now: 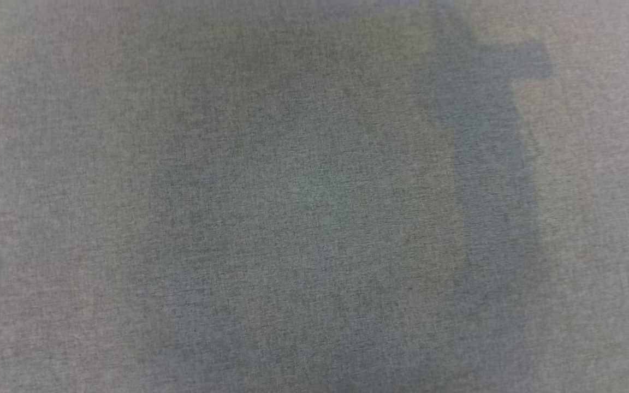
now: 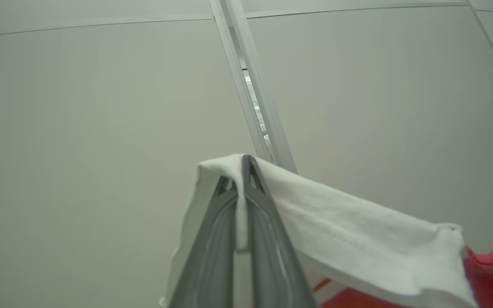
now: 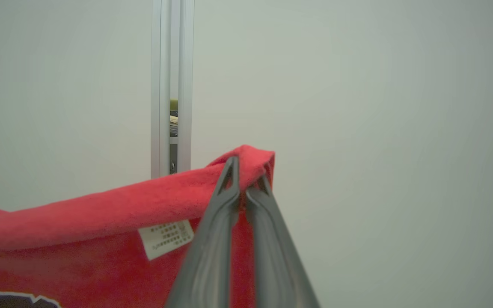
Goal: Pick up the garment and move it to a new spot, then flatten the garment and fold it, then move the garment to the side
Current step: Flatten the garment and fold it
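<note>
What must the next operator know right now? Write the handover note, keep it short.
Left gripper: shut on a white edge of the garment.
Right gripper: shut on its red edge.
Garment: held up between both grippers, in front of a pale wall.
Done: pickup.
Left: lay it at the new spot on the grey surface, flatten, fold, move it aside.

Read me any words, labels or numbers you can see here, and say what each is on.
White tag on the red garment: printed lines, too small and blurred to read.
Dark white-edged print on the garment: cut off by the frame, no letters legible.
</note>
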Robot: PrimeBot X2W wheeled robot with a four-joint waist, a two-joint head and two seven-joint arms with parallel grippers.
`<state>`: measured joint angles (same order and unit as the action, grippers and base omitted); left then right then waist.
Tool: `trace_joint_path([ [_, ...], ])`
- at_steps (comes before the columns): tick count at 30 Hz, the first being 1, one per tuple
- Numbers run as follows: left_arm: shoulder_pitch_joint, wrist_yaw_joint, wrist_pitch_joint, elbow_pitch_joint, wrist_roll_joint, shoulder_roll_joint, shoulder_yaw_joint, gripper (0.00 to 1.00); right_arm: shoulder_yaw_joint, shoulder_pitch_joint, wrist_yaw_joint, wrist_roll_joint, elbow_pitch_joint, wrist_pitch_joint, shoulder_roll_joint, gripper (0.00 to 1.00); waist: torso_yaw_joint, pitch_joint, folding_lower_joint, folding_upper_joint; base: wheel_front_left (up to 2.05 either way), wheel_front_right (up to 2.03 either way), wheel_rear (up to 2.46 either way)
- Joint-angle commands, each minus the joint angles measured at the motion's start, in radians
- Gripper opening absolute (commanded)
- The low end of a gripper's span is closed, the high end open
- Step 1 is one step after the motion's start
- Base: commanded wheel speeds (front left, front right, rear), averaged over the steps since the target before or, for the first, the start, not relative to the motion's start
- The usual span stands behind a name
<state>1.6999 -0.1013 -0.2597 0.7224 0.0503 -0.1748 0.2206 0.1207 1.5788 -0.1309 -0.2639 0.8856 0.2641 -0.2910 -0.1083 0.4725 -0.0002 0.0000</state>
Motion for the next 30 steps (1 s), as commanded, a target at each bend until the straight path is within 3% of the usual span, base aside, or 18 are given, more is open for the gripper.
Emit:
trace_joint_path([
  [1,-0.046,0.006,-0.004,-0.002,0.0,-0.005,0.001,0.0,0.004,-0.038,0.0,-0.011,0.005,0.0,-0.001,0.0,0.004,0.011,0.0002,0.0,0.0,0.0,0.0],
  [11,-0.379,0.03,-0.005,-0.187,0.045,-0.014,-0.017,0.0,0.005,-0.291,0.0,-0.063,-0.09,0.0,0.028,0.0,0.024,0.026,0.0002,0.0,0.0,0.0,0.0],
  [19,-0.753,0.053,-0.006,-0.378,0.092,-0.019,-0.075,0.0,-0.033,-0.64,0.0,-0.091,-0.247,0.0,0.062,0.0,0.036,-0.044,0.0002,0.0,0.0,0.0,0.0],
  [30,-1.323,0.073,-0.006,-0.565,0.123,0.044,-0.1,0.0,-0.042,-1.11,0.0,-0.143,-0.406,0.0,0.112,0.0,0.03,-0.172,0.0002,0.0,0.0,0.0,0.0],
])
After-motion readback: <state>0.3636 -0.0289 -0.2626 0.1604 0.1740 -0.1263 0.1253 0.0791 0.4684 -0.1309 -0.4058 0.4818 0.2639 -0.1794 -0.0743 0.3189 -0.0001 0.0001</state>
